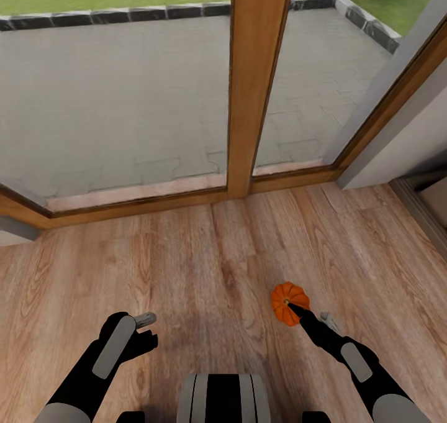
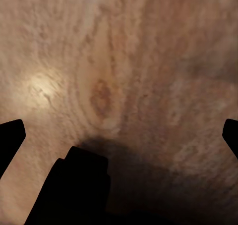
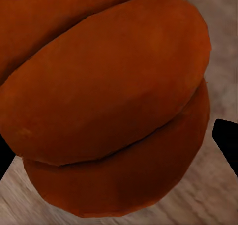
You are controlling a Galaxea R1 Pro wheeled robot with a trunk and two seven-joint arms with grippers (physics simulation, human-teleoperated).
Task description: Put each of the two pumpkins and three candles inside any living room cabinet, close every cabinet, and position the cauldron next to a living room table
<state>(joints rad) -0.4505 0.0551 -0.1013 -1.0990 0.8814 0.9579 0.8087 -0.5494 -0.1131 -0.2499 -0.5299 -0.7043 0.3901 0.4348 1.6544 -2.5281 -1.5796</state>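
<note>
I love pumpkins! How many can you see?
1. The pumpkin is at the right gripper, above the wood floor. Others may be elsewhere.

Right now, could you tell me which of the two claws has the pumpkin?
The right claw has it: the orange pumpkin sits at its tip and looms close in the right wrist view. The left claw is empty over bare wood floor.

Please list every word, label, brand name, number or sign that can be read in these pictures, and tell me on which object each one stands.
There is no readable text in any view.
The pumpkin at the right gripper has a plain orange skin, no label.
The left gripper and both arms carry no markings.
The wooden floor, the window frame and the paved patio outside show only grain and tile pattern.
</note>
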